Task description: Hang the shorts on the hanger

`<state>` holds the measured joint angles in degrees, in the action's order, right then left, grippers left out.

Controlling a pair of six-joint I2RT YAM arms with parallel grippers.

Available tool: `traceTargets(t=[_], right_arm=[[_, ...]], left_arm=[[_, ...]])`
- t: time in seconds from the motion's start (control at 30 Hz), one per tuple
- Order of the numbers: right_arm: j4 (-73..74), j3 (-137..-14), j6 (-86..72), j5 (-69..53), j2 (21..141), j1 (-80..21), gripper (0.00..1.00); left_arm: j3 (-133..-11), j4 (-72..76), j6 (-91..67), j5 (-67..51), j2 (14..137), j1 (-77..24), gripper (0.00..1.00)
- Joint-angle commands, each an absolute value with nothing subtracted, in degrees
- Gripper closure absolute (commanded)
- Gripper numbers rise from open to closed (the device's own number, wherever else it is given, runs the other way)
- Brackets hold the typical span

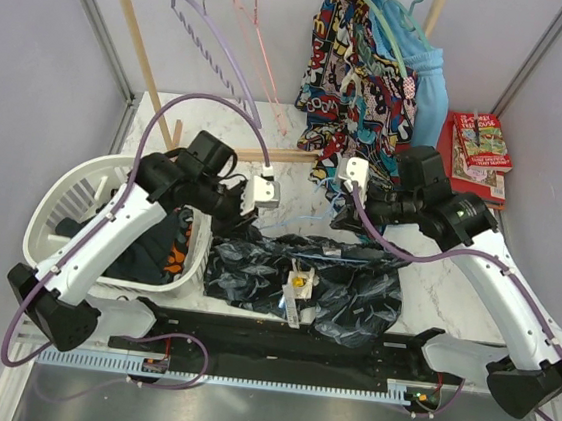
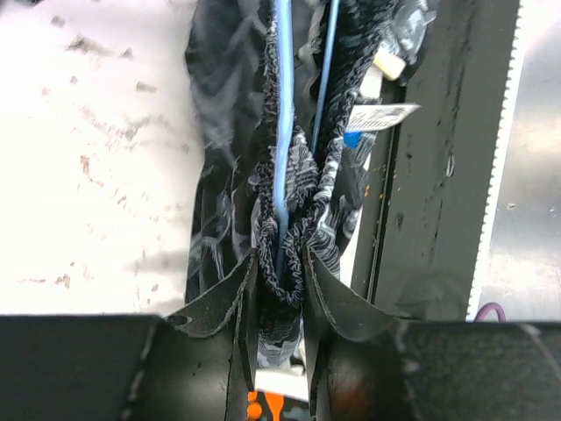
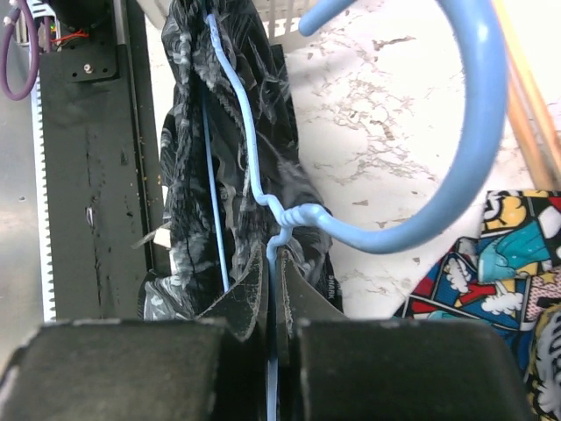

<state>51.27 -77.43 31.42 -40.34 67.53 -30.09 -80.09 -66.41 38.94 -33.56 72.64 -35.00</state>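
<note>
The dark leaf-print shorts (image 1: 343, 287) hang bunched over the marble table between the two arms, white tag (image 2: 381, 116) showing. The pale blue wire hanger (image 3: 478, 158) runs through the shorts' waistband (image 2: 298, 175). My left gripper (image 2: 279, 263) is at the left end of the shorts. Its jaws stand slightly apart around the gathered waistband and the hanger wire (image 2: 282, 132). My right gripper (image 3: 273, 254) is shut on the hanger wire just below its twisted neck, with the hook curving up over the table. From above, the left gripper (image 1: 248, 217) and right gripper (image 1: 346, 215) face each other.
A white laundry basket (image 1: 65, 208) with dark clothes stands at the left. A wooden rack (image 1: 142, 50) behind holds a lavender hanger (image 1: 213, 43), a pink hanger (image 1: 264, 38), a comic-print garment (image 1: 361, 68) and a light-blue garment (image 1: 430, 80). Red books (image 1: 480, 151) lie far right.
</note>
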Motion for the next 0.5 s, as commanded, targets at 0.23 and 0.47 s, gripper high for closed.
traceTargets(t=[0.23,0.47], right_arm=[[55.37,-87.88,30.95,-34.90,67.41,-28.83,1.00],[62.04,-97.37,28.39,-19.18,70.92,-27.52,1.00]], left_arm=[[-87.87,-70.49,39.83,-39.63,69.96,-29.79,0.35],[-92.11,-61.98,30.86,-36.14,67.50,-29.36,0.23]])
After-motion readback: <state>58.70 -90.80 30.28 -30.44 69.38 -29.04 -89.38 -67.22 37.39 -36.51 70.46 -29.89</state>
